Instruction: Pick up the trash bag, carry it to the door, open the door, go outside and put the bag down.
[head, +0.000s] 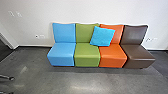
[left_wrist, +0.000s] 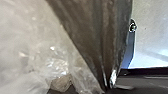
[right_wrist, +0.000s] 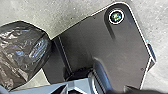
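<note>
The left gripper (left_wrist: 108, 88) is pinching the trash bag (left_wrist: 100, 37); the right gripper's (right_wrist: 75, 87) state I cannot tell. A turquoise cushion (head: 102, 36) is leaning against multicolored chairs (head: 87, 55).

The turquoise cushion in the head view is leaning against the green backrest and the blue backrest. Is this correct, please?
Not fully: "blue" is wrong. As the head view shows, the turquoise cushion leans against the green backrest and the orange backrest.
</note>
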